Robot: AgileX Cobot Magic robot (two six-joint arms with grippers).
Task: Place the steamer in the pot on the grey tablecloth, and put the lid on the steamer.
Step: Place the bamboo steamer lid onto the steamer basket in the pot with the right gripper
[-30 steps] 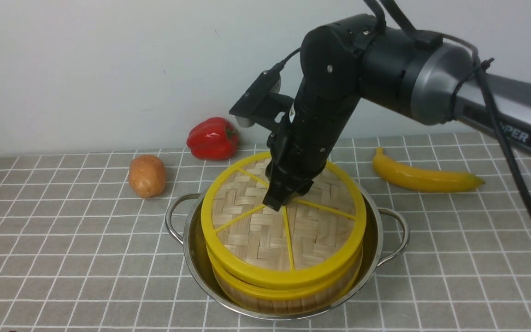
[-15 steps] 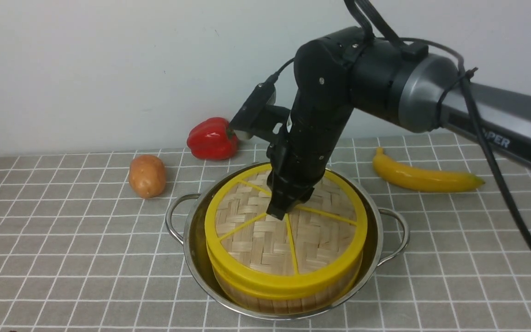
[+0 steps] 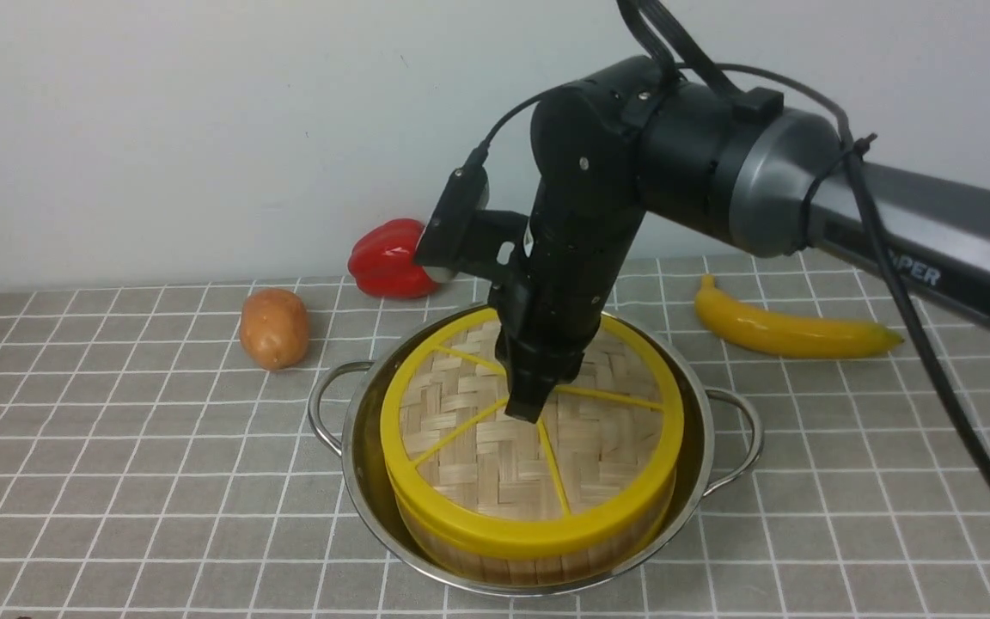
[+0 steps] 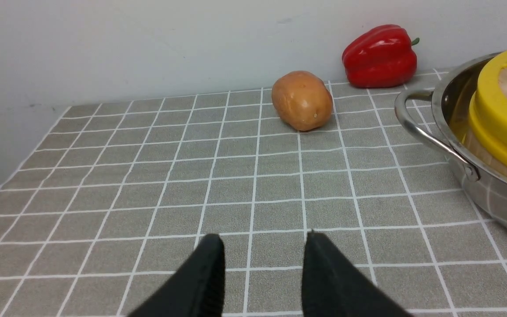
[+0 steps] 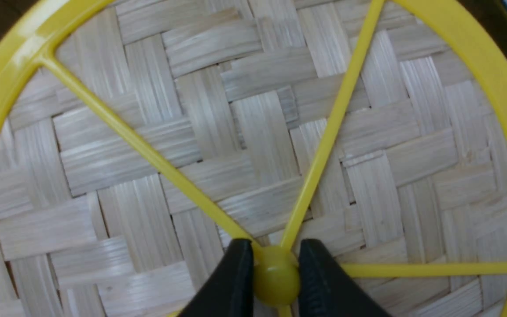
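The steamer (image 3: pixel 538 567) sits inside the pot (image 3: pixel 356 481), and the lid (image 3: pixel 478 468) lies on top of the steamer, its rim looking evenly seated, so both placements appear done. Over the pot, the right pincer (image 5: pixel 276 275) is closed on the lid's central knob (image 5: pixel 276 281), while the left pincer (image 4: pixel 264 246), to the left of the pot, has its fingers apart with nothing between them. What seems left is only to release the knob and lift away without dragging the lid askew.
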